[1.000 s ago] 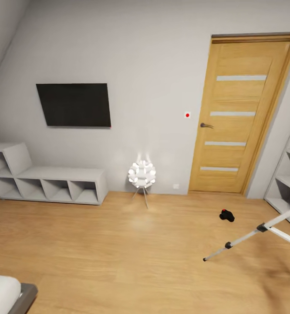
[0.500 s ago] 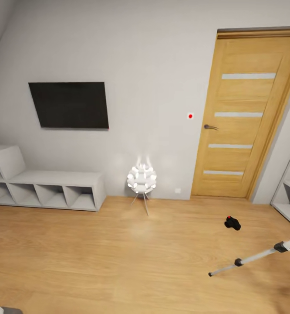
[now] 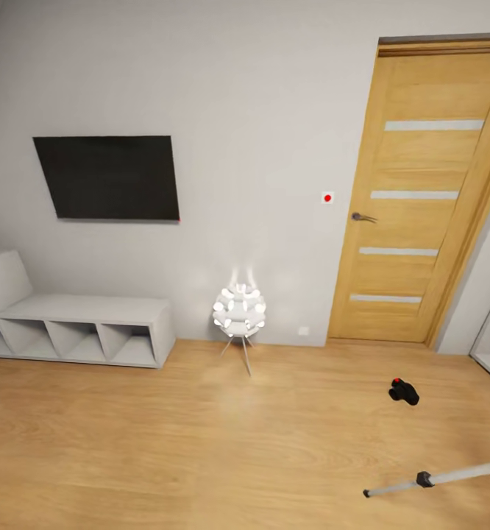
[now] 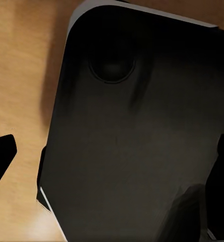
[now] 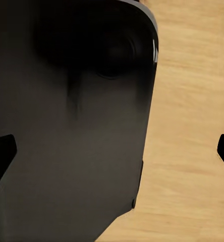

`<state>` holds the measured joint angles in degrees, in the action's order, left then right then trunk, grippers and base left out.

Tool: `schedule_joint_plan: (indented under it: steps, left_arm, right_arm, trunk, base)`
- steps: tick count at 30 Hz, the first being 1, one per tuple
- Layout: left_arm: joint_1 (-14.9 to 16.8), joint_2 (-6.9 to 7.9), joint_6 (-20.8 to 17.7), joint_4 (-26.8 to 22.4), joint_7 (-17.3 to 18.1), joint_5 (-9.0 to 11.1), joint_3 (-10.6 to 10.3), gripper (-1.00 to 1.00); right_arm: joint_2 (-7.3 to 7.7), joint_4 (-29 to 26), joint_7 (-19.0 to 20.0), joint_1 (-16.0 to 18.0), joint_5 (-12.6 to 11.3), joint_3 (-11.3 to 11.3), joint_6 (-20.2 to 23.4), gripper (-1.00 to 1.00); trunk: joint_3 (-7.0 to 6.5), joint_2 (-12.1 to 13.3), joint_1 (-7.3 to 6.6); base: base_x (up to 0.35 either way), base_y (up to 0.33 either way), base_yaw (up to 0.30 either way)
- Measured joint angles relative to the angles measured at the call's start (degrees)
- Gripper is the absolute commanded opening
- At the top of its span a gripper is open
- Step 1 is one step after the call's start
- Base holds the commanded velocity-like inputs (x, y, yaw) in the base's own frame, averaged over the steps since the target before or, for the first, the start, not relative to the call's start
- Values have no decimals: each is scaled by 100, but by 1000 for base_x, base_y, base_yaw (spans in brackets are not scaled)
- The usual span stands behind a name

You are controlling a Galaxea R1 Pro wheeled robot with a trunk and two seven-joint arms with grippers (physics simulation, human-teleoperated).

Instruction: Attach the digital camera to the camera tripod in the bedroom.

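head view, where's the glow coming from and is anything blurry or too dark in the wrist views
Head view: the white ball lamp glows, throwing a soft halo on the wall and a pale patch on the wood floor; the digital camera looks sharp. Left and right wrist views: a dark, soft-edged robot body is underexposed, with little detail.

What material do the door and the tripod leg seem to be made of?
The door looks like light wood veneer with a matte finish: visible grain, pale inset strips. The camera tripod leg seems metal, silvery and smooth, with black joints, perhaps plastic.
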<state>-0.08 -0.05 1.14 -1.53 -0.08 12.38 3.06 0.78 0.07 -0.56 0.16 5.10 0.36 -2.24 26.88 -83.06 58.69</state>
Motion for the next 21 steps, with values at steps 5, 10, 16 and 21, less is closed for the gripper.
schedule_joint_plan:
  steps: [5,10,16,21]
  left_arm:
    - [0,-3,0,0,-2,0,0,100]
    - [0,-3,0,0,-1,0,0,100]
    - [-1,0,0,0,-3,0,0,100]
    - [0,1,0,0,-3,0,0,100]
  right_arm:
    - [0,0,0,0,0,-4,-3,100]
    - [-3,0,0,0,0,-5,-4,100]
    - [-3,1,0,0,0,2,-4,100]
    - [1,0,0,0,1,7,-1,100]
  trunk:
    - [0,0,0]
    - [0,0,0]
    - [0,0,0]
    - [0,0,0]
  base:
    - [323,0,0]
    - [323,0,0]
    - [323,0,0]
    - [323,0,0]
